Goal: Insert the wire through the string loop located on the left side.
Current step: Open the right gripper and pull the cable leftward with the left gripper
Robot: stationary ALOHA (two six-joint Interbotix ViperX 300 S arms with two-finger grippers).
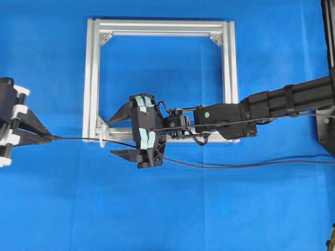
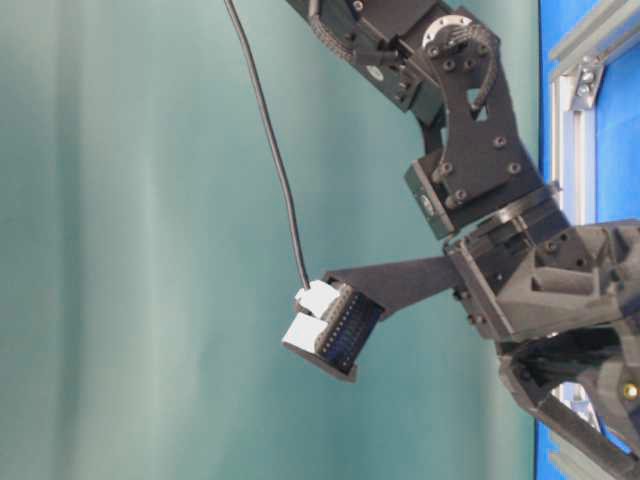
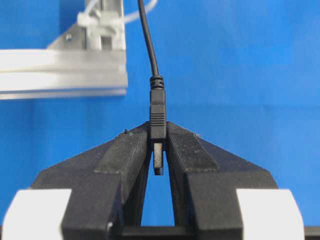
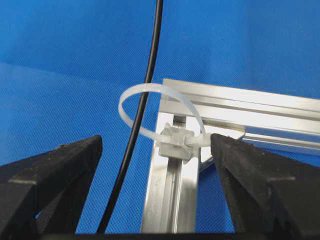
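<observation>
Wire point(image 1: 225, 164) runs across the lower middle of the overhead view, from the right edge leftward under the right arm, past the frame's point(image 1: 229, 68) lower left corner and on to the left claw point(image 1: 48, 137) at the far left. That claw is clenched on the plug end: in the left wrist view the two black fingers point(image 3: 120, 160) pinch the dark plug point(image 3: 158, 117) between their tips, its small metal tip poking down into the gap behind them, and the wire rises from the plug toward the top of the picture. The loop point(image 4: 150, 107), a whitish translucent band, sits at the frame's lower left corner in the overhead view point(image 1: 102, 137). In the right wrist view it arches up and to the left from its clasp on the silver bar, and the black wire crosses it from the top middle down to the lower left; the line appears to pass through the ring. The right claw point(image 1: 128, 133) is released, its fingers spread wide: in its own wrist view one finger lies at the lower left and the other at the lower right, with loop, wire and frame corner between them, touching neither. In the overhead view this claw hovers just right of the loop, over the frame's bottom bar. The counter point(image 1: 167, 219) is covered in plain blue.
</observation>
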